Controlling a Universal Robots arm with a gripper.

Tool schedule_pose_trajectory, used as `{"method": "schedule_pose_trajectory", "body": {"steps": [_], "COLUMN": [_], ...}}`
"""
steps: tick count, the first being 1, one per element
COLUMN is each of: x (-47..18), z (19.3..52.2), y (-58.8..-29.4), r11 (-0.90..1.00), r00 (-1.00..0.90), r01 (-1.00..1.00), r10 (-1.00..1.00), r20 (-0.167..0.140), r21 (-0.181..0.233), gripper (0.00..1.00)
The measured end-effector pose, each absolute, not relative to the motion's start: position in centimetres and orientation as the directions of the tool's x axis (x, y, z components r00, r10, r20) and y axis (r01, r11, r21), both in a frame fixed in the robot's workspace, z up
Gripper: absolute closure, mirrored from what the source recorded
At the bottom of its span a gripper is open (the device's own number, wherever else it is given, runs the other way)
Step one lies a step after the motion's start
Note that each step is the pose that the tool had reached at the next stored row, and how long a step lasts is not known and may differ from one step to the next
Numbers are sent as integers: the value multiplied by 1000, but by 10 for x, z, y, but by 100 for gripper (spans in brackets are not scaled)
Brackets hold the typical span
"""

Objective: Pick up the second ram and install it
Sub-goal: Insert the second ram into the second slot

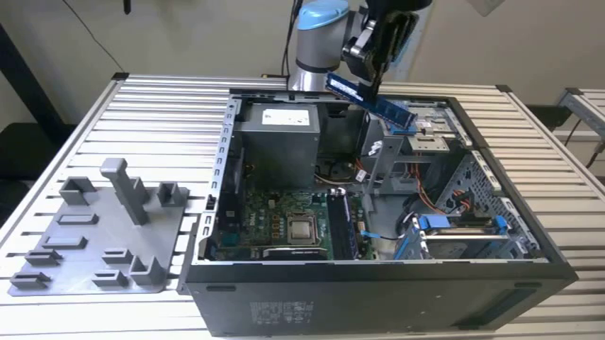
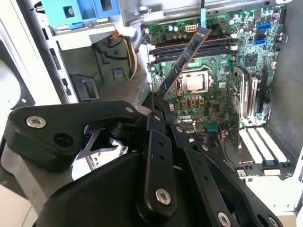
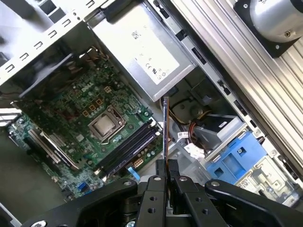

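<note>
Slatted metal table (image 1: 142, 113) carries an open computer case (image 1: 378, 297). Gripper (image 1: 365, 82) is clenched on the second ram (image 1: 373, 103), which hangs tilted above the case's open interior, clear of the motherboard (image 2: 213, 104).

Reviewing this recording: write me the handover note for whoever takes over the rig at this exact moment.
Gripper: shut on the second ram, which it holds tilted in the air above the open computer case.
Ram: clear of the motherboard. In the second wrist view it cuts diagonally across the memory slots.
Done: the ram is picked up. The grey holder tray sits beside the case, on the exterior view's left.
Left: the ram is not yet seated in a slot.
</note>
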State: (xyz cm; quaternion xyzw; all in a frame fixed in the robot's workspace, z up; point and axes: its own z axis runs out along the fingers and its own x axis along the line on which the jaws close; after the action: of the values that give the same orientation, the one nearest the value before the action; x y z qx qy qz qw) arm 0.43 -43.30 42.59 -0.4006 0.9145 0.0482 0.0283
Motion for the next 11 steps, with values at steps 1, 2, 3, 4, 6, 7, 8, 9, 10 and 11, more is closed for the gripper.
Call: {"method": "schedule_pose_trajectory", "body": {"steps": [1, 2, 3, 4, 6, 7, 8, 9, 10, 11], "x": [4, 4, 4, 4, 3, 3, 3, 3, 3, 3], "z": [426, 425, 425, 424, 424, 423, 423, 422, 422, 421], "y": [-433, -433, -433, -433, -433, -433, -433, -433, -433, -433], "r11": [681, 688, 695, 702, 714, 721, 727, 735, 743, 752], "r00": [-684, -691, -698, -705, -718, -724, -730, -738, -746, -754], "r01": [-729, -722, -716, -709, -696, -690, -683, -675, -666, -656], "r10": [-724, -717, -710, -704, -691, -684, -677, -670, -661, -651], "r20": [-90, -89, -89, -89, -88, -88, -88, -88, -88, -87], "r21": [66, 66, 67, 67, 68, 68, 68, 68, 68, 68], "gripper": [87, 87, 87, 87, 87, 87, 87, 87, 87, 87]}}
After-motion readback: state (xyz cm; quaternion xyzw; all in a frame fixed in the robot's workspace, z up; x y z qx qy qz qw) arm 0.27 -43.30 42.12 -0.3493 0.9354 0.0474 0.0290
